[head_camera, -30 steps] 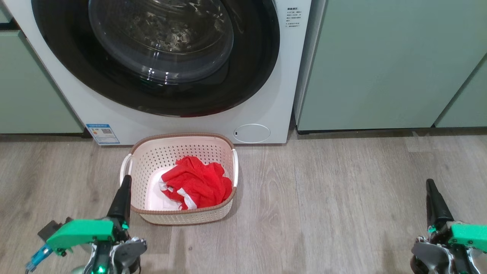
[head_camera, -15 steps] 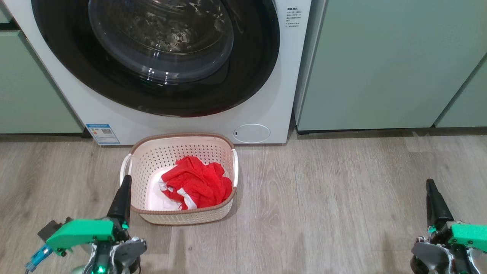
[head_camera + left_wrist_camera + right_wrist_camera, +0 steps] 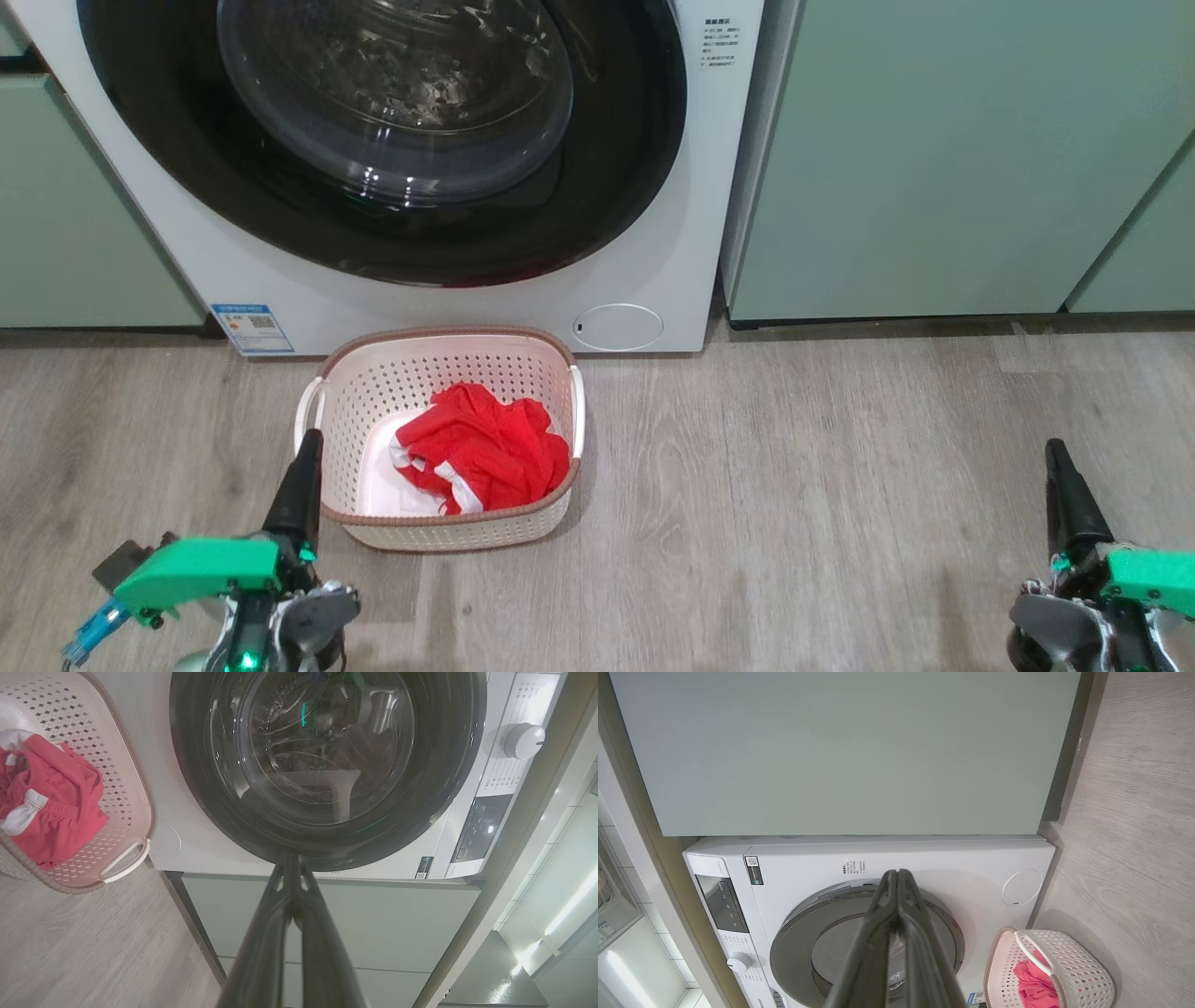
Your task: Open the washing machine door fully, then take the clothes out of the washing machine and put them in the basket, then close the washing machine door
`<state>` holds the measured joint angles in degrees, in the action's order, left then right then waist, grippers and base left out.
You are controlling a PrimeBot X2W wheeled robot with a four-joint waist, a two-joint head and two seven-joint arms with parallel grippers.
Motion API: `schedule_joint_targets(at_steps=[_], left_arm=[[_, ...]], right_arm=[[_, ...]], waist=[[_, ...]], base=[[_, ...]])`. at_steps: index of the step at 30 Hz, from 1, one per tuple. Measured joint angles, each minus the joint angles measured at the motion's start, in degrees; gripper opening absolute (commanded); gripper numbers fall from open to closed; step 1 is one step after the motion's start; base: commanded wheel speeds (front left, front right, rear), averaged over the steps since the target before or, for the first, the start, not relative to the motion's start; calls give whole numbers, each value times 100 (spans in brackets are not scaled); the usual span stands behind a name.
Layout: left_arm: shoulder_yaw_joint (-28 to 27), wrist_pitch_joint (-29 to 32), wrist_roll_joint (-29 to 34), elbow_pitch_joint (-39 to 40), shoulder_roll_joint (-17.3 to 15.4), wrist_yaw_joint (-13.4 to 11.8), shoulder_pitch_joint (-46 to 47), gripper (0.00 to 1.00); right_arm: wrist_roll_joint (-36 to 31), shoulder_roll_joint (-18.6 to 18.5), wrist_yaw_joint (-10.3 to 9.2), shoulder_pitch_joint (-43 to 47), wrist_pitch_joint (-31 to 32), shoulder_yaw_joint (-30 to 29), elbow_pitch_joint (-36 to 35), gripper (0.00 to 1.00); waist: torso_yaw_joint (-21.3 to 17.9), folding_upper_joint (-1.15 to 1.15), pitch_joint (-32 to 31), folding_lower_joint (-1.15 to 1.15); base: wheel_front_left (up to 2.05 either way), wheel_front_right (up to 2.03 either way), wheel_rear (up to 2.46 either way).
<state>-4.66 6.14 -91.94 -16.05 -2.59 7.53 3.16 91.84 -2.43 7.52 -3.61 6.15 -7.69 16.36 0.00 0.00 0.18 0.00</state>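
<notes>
The big white front-loading washing machine (image 3: pixel 653 280) stands between pale green cabinets (image 3: pixel 934 159), and its large round door with the wide glossy black rim and bulging clear glass window (image 3: pixel 607 187) sits shut, flush against the machine's front. Through the glass the steel drum shows dimly, with no red fabric to be made out behind it. On the grey wood-look floor (image 3: pixel 794 485), just in front of the machine and below the door, stands the cream perforated plastic basket with a brown woven-look rim and white side handles (image 3: pixel 448 333). The bright red garments with white trim (image 3: pixel 481 448) lie bunched inside it, toward its right and near side, with a patch of the pale bottom bare at the left. A small round cover (image 3: pixel 617 327) sits low on the machine's front, just behind the basket's far right corner, and a blue label sticker (image 3: pixel 252 327) is at the lower left of the front. The left gripper (image 3: pixel 311 439) is low in the head view, its dark fingers pressed together and holding nothing, the tip showing just beside the basket's left wall — whether it touches cannot be told. The right gripper (image 3: pixel 1055 448) is well apart from the basket, over bare floor at the right, its two fingers likewise pressed together and empty.
</notes>
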Motion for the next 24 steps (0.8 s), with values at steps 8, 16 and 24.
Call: schedule_joint_targets(at_steps=[8, 16, 24], left_arm=[[0, 0, 0, 0, 0, 0, 0, 0], [0, 0, 0, 0, 0, 0, 0, 0], [0, 0, 0, 0, 0, 0, 0, 0]], right_arm=[[0, 0, 0, 0, 0, 0, 0, 0], [0, 0, 0, 0, 0, 0, 0, 0], [0, 0, 0, 0, 0, 0, 0, 0]], waist=[[0, 0, 0, 0], [0, 0, 0, 0], [0, 0, 0, 0]], base=[[0, 0, 0], [0, 0, 0], [0, 0, 0]])
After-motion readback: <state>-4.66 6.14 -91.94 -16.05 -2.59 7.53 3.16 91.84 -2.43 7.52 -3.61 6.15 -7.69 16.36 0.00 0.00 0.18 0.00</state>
